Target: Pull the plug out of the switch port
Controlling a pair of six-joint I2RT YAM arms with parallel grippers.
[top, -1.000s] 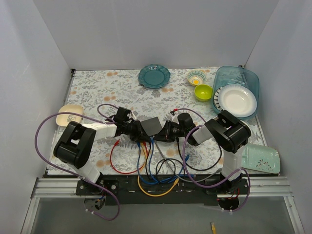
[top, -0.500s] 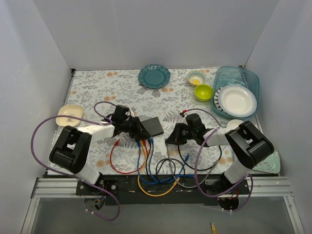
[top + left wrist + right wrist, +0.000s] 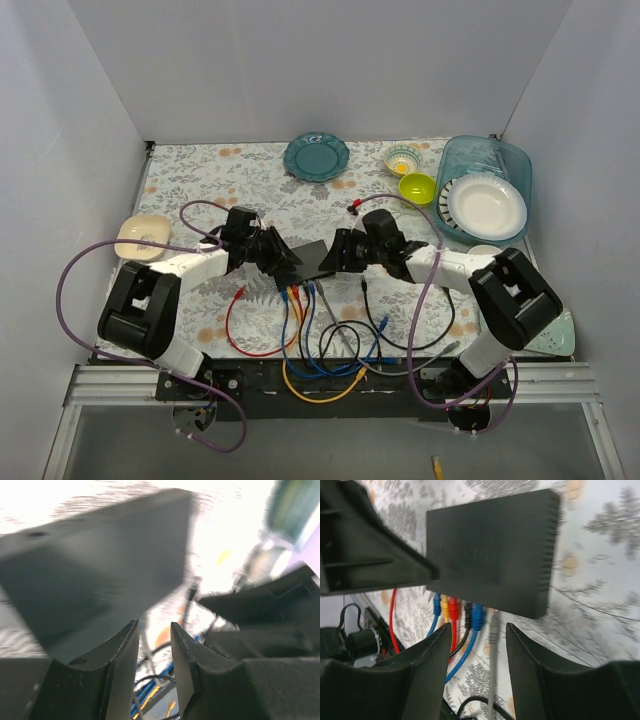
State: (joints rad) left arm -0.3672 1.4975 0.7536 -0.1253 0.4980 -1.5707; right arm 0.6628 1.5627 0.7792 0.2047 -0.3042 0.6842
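Several cables loop on the counter nearest the arm bases, crossing so much from above that single runs are hard to follow. A mint tray at the near right is partly covered by the right arm. The cables run up to a row of plugs along the near long edge of the switch, a flat black box with a ribbed side that lies mid-counter between the two tools. The right wrist view tells the plugs apart: blue, yellow, red, black, blue, then a grey plug at the right end. The ports are hidden behind them, and whether the grey one is seated or just out I cannot tell. The right tool sits over that row, jaws wide apart with nothing gripped. The left tool is at the switch's left end, jaws parted by a narrow gap and holding nothing. Its own view is blurred and washed out, showing the box as a grey slab just beyond the fingertips. Seen from the right wrist, its tip lies at the switch's near left corner; touching or not, I cannot say. Farther back are a cream dish, a green bowl, a small patterned bowl, a teal plate and a clear tub holding a white plate.
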